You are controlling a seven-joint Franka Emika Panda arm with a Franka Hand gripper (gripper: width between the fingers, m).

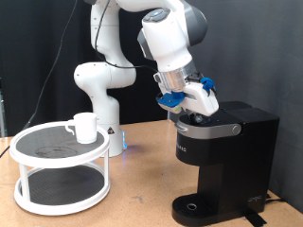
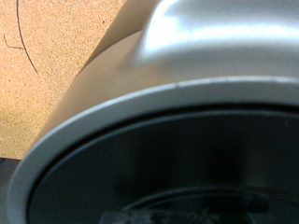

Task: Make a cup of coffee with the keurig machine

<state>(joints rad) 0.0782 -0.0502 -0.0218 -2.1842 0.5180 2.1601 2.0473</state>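
Observation:
The keurig machine [image 1: 224, 163] stands on the wooden table at the exterior view's right, black with a silver band under its lid. My gripper [image 1: 192, 115] is right on top of the front of the lid, touching or nearly touching it; its fingers are hidden against the lid. The wrist view is filled by the machine's silver rim and dark lid [image 2: 177, 121] at very close range; no fingers show there. The cup [image 1: 84, 127], a white mug, stands on the top tier of a round white shelf at the exterior view's left, far from the gripper.
The two-tier round white shelf [image 1: 28, 176] with dark mesh tiers stands at the exterior view's left. The arm's white base [image 1: 99, 109] is behind it. The machine's round drip base [image 1: 196, 207] has nothing on it. A black curtain hangs behind.

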